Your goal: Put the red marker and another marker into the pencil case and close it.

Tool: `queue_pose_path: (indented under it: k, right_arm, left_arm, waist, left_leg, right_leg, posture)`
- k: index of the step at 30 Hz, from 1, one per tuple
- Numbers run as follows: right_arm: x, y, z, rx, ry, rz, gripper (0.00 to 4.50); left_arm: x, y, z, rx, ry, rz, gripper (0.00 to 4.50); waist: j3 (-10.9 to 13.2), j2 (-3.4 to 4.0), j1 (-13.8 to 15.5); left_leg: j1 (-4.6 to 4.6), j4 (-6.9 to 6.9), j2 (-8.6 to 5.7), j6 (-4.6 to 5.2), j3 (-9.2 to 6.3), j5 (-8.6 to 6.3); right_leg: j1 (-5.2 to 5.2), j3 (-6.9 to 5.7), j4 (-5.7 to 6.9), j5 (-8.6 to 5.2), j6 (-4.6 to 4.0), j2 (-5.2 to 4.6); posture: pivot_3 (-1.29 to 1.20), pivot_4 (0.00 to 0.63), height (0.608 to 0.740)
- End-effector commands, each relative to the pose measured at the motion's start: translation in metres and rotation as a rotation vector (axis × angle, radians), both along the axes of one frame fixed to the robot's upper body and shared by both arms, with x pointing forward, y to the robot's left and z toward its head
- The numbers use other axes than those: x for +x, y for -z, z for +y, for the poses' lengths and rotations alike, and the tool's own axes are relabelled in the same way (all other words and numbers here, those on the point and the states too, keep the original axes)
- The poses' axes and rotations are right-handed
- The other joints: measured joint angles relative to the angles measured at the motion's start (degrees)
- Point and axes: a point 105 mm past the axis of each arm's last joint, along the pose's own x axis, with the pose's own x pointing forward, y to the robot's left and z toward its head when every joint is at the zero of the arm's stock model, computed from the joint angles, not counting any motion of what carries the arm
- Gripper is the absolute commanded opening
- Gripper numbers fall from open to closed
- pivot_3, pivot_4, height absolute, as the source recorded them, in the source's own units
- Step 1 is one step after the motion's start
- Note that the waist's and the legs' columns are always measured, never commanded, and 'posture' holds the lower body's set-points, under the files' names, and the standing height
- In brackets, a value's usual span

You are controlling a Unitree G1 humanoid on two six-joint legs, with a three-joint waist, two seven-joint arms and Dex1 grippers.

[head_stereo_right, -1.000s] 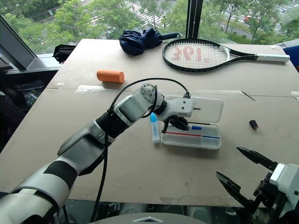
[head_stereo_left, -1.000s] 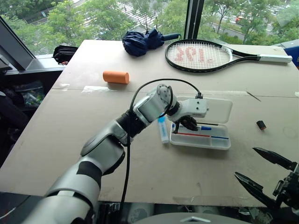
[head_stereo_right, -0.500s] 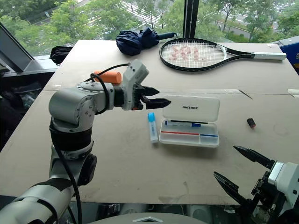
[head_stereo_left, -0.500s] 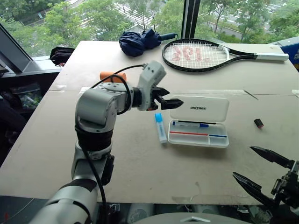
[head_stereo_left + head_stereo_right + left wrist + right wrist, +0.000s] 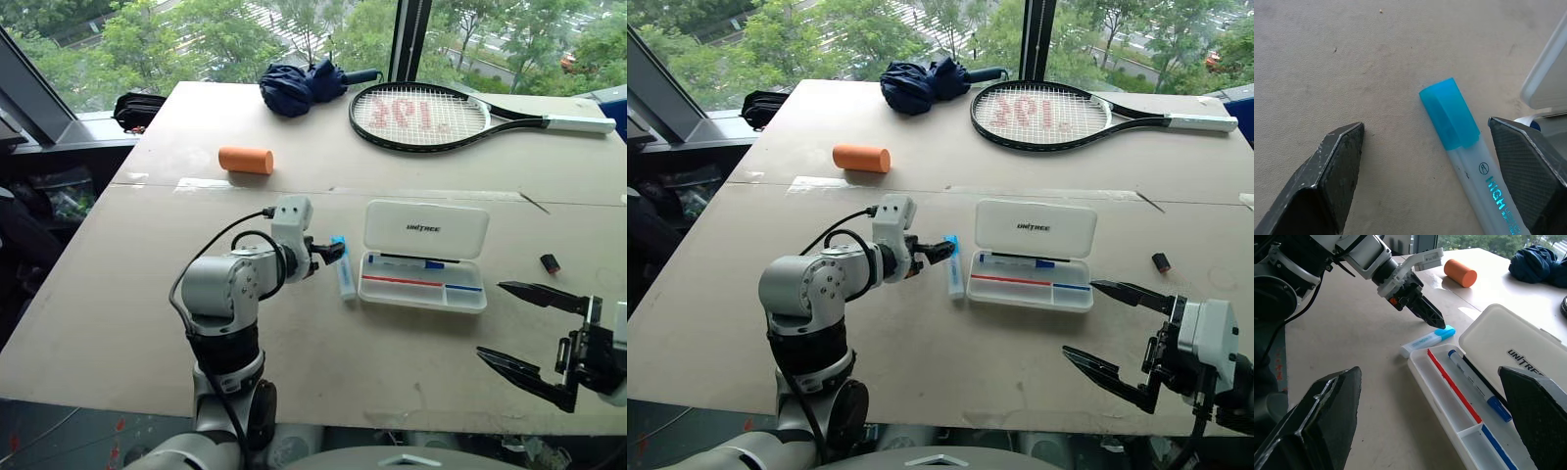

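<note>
The white pencil case (image 5: 470, 300) lies open on the table, with its lid (image 5: 426, 228) folded back. In its clear tray lies a blue-capped pen (image 5: 407, 261). A highlighter with a blue cap (image 5: 343, 279) lies on the table just left of the case. My left gripper (image 5: 331, 252) is open and sits low at the highlighter's cap end. In the left wrist view the highlighter (image 5: 1469, 156) lies between the spread fingers (image 5: 1327, 181), nearer one of them. My right gripper (image 5: 534, 328) hangs open and empty at the front right, facing the case (image 5: 1508, 345).
An orange cylinder (image 5: 244, 161) lies at the back left. Farther back are a folded blue umbrella (image 5: 299, 86) and a tennis racket (image 5: 431, 116). A small dark object (image 5: 551, 263) lies right of the case. The table's front edge is close below my right gripper.
My left gripper has left the tray, opened wide, swung left and rolled over, and come down at the highlighter's cap. My right gripper has edged a little forward and up.
</note>
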Motion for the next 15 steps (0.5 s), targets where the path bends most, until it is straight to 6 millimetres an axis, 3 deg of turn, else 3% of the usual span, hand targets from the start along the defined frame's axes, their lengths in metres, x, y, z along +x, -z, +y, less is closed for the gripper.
queue_pose_path:
  k: [1, 15]
  right_arm:
    - [-0.001, -0.002, 0.0, 0.004, -0.019, -0.012, 4.5]
    - [0.003, -0.002, 0.001, 0.007, -0.008, -0.021, 4.5]
  left_arm:
    - [-0.001, -0.005, -0.01, 0.027, 0.065, -0.009, 4.11]
    - [0.005, 0.015, -0.014, 0.213, 0.124, 0.151, 4.11]
  waist:
    - [0.0, 0.0, 0.0]
    - [-0.2, 0.14, 0.2]
  left_leg:
    - [0.0, 0.0, 0.0, 0.0, 0.01, 0.0]
    - [0.18, 0.01, -0.06, 0.0, -0.05, 0.0]
  right_leg:
    - [0.0, 0.01, 0.0, 0.0, 0.0, 0.0]
    - [0.18, 0.03, 0.01, 0.0, 0.0, -0.1]
  posture:
    - [0.0, 0.15, 0.73]
    - [0.0, 0.15, 0.73]
